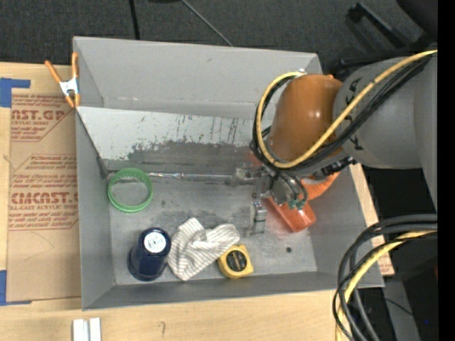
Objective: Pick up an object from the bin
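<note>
The arm enters the bin from the right. An orange cover sits on its wrist, with yellow cables looped around the cover.

**Gripper position.** The gripper is low over the bin floor, right of centre and just below the foot of the back wall. The floor directly beneath it is bare grey metal.

**Gripper state.** The wrist and cables cover much of the mechanism. This view does not show whether the gripper is open or closed, and nothing can be seen held in it.

**Nearest thing.** An orange-red item lies just beside the gripper on its right, in the right part of the floor. The wrist overhangs part of it. It looks like a piece of plastic, but its exact kind cannot be determined.

**Other contents.**
- A green ring lies flat at the left of the floor, well apart from the gripper.
- A blue cylinder with a white top stands in the front left corner.
- A striped cloth lies crumpled just right of the cylinder and touches it.
- A yellow tape measure rests against the right edge of the cloth, near the front wall. It sits below and slightly left of the gripper.
</note>
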{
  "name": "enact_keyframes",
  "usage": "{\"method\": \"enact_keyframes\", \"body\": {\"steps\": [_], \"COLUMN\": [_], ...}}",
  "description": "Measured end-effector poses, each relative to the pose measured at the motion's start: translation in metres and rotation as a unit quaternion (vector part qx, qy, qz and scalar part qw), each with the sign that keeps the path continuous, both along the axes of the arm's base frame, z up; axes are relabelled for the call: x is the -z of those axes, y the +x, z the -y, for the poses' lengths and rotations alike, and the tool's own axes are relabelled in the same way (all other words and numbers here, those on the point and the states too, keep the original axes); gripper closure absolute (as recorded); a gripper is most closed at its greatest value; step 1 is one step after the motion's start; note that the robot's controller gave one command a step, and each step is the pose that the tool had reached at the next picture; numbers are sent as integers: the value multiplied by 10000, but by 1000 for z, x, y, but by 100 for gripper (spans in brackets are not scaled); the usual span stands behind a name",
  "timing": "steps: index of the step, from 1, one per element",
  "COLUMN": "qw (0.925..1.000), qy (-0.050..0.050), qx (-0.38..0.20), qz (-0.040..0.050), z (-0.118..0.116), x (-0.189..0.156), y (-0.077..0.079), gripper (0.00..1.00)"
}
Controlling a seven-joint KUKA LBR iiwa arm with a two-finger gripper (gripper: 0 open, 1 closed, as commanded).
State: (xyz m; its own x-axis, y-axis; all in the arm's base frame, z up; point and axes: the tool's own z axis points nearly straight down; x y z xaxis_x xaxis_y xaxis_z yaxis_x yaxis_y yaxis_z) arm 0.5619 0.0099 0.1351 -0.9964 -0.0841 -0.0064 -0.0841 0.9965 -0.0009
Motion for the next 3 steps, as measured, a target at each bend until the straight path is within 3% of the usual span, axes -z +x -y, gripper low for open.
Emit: {"method": "enact_keyframes", "body": {"steps": [1, 2, 3], "qw": [9995, 9994, 9994], "qy": [0, 9, 8], "qx": [-302, 352, 351], "qz": [-8, -23, -29], "z": [-39, -49, -49], "x": [52, 65, 65], "y": [-9, -31, -31], "gripper": [0, 100, 0]}}
